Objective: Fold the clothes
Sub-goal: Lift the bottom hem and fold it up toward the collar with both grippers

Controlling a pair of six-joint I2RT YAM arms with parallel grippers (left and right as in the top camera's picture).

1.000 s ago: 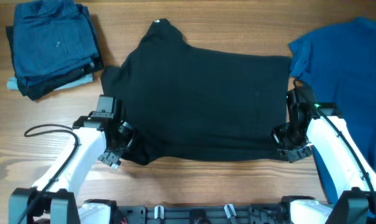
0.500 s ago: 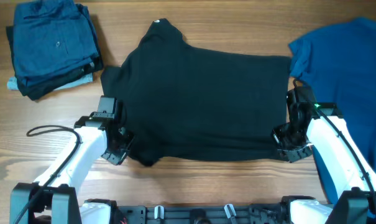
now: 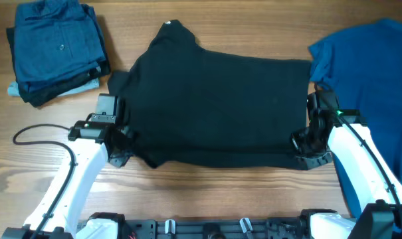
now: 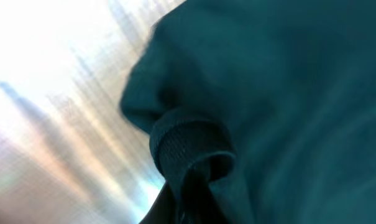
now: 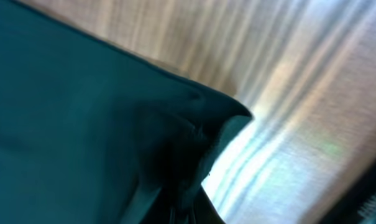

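Subject: black T-shirt (image 3: pixel 214 106), short-sleeved. It lies spread on the wooden bench (image 3: pixel 187 199) at the centre of the overhead view. Its neck points to 9 o'clock, and a small white mark (image 3: pixel 169 25) shows at a sleeve end. The cloth is mostly flat. One sleeve lies toward 11 o'clock, and the lower hem runs from 2 to 4 o'clock.

Left arm (image 3: pixel 81 166): it reaches in from 7 o'clock and ends at the shirt's 8 o'clock corner. The left jaws are pressed together on the black T-shirt. In the left wrist view a rolled, ribbed edge of the cloth (image 4: pixel 191 146) bunches just above the jaws and runs down into them. The bench behind it is blurred.

Right arm (image 3: pixel 357 156): it reaches in from 5 o'clock and ends at the shirt's 4 o'clock corner. The right jaws are likewise pressed together, pinching the black T-shirt. The right wrist view shows the corner of the cloth (image 5: pixel 194 143) drawn to a point and gathered down between the jaws, with blurred wood grain beyond.

Other clothes: a bright blue T-shirt (image 3: pixel 367 73) lies unfolded at 3 o'clock. Its near edge is just beside the black shirt's right side, and it runs off the frame. A folded stack of dark blue garments (image 3: pixel 54 50) sits at 10 o'clock, well apart from the black shirt.

Other items: a black cable (image 3: pixel 34 136) loops over the bench at 8 o'clock, beside the left arm.
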